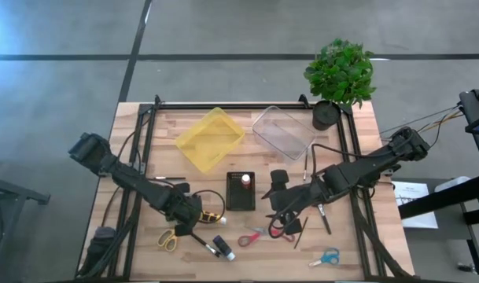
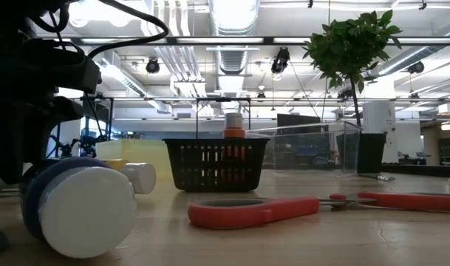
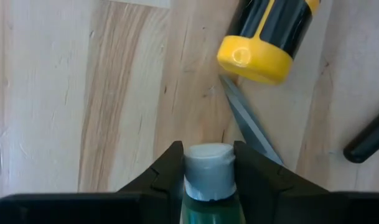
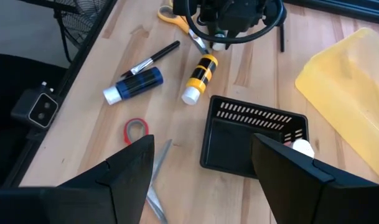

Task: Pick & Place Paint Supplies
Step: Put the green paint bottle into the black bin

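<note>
Here we note the left hand [image 3: 208,171] at lower left of the overhead frame clamped on a green paint bottle [image 3: 208,186] lying on the desk [image 1: 357,236], presumably for lifting, while the right hand [image 4: 201,168] hovers partly open above the black basket [image 4: 251,137].

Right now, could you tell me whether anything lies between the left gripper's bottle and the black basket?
Yes: with the left gripper shut on the green bottle, a yellow-and-black bottle lies between it and the basket; a lifted carry should probably clear it.

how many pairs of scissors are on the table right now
3: yellow-handled scissors beside the left hand, red-handled scissors front centre, blue-handled scissors front right. Arms may hide others.
</note>
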Available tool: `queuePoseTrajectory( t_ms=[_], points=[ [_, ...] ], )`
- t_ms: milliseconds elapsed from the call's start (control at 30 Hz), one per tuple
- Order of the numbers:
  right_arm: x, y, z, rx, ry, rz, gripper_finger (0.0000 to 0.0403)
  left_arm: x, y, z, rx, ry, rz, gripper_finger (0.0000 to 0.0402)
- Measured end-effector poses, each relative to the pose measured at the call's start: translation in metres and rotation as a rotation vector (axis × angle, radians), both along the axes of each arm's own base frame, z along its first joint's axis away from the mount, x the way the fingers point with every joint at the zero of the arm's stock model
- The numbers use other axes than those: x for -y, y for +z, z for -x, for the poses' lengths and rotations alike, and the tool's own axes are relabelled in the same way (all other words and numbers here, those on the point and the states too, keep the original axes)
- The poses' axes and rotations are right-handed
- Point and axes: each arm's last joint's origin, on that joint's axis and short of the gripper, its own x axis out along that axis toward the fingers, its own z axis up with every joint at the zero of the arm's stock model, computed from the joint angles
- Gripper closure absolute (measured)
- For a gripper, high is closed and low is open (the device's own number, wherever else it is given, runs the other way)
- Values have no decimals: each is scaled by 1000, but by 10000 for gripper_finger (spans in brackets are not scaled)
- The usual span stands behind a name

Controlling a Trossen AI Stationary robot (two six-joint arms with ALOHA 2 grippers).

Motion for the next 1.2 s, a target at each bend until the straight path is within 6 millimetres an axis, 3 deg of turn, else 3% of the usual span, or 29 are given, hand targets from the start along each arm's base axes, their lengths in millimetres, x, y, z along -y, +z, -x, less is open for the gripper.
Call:
queuePoseTrajectory(
  t_ms=[167,333,567,667,767,967,1200],
  points=[
    [0,0,0,1,-1,1,140,-1,2,0,11,3,-4,288],
    [0,0,0,3,-2,1,140,-5,18,2,121,21,-64,288],
    [-2,0,1,3,4,1,140,-10,54,13,475,140,-312,288],
    [-4,0,2,2,12,1,140,-9,59,25,654,226,-381,288],
    [-7,0,3,2,24,2,140,-10,50,39,829,324,-412,288],
    [-11,0,5,11,23,23,140,-12,13,60,1115,438,-413,288],
    [-11,0,5,10,23,24,140,-21,-20,75,1194,442,-414,288]
  ],
)
